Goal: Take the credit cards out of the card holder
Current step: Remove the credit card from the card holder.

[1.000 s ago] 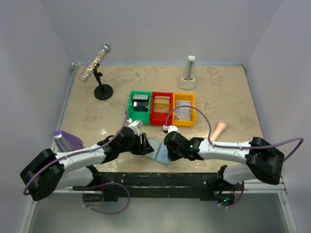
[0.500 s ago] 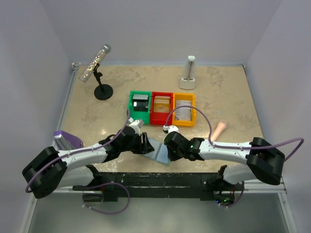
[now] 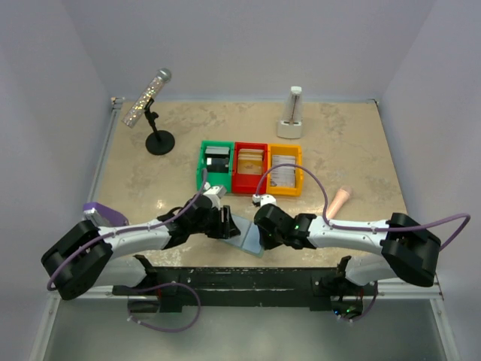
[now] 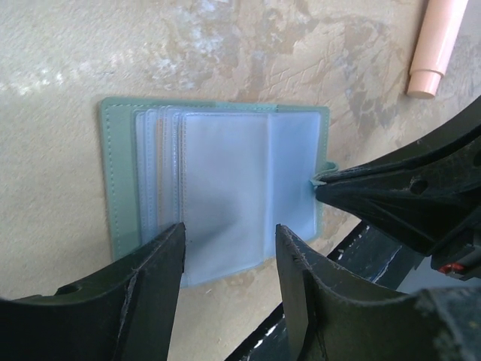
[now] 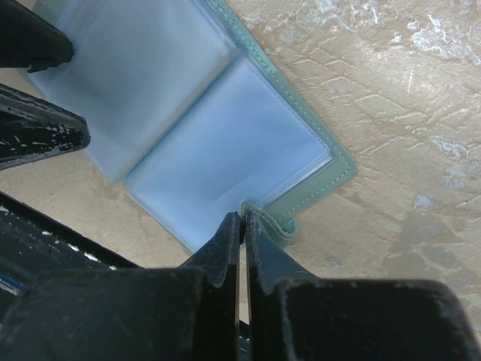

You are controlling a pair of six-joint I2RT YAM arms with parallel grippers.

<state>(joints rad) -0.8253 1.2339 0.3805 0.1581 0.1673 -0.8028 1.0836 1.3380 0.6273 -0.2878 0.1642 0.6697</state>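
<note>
Two claws tend the card holder [image 4: 218,188]: right claw [image 5: 242,218] pinches its tab [image 4: 322,179], left claw [image 4: 229,229] gapes over seemingly empty pockets [image 5: 225,143]; next, flip through to confirm.

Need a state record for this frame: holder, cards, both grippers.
card holder: open flat on the table, clear pockets up, no card visible in them
credit cards: in the coloured bins
left gripper: open, fingers either side of the pockets' edge
right gripper: shut on the card holder's tab
</note>
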